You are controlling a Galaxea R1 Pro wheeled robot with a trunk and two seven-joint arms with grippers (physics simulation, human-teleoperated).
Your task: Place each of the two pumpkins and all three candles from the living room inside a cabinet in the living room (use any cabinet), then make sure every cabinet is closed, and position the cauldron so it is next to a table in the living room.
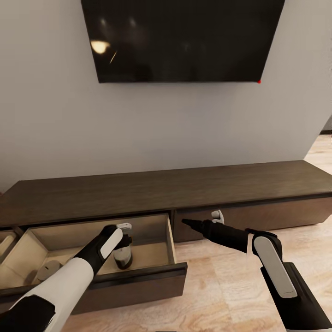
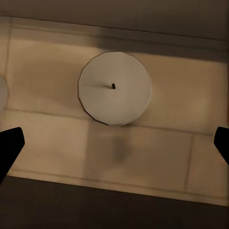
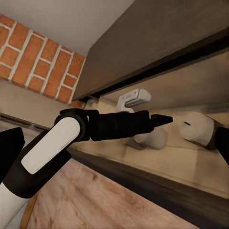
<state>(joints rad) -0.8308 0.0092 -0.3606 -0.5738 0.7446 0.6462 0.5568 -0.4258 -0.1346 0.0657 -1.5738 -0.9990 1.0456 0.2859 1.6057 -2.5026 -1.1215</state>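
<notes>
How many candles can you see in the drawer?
2: one candle directly under the left hand, another toward the drawer's left end. More may be hidden.

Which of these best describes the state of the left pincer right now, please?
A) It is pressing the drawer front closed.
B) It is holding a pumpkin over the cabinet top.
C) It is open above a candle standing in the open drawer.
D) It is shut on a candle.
C: the left wrist view shows the left pincer spread wide with nothing between its tips, looking down on a candle on the floor of the drawer.
</notes>
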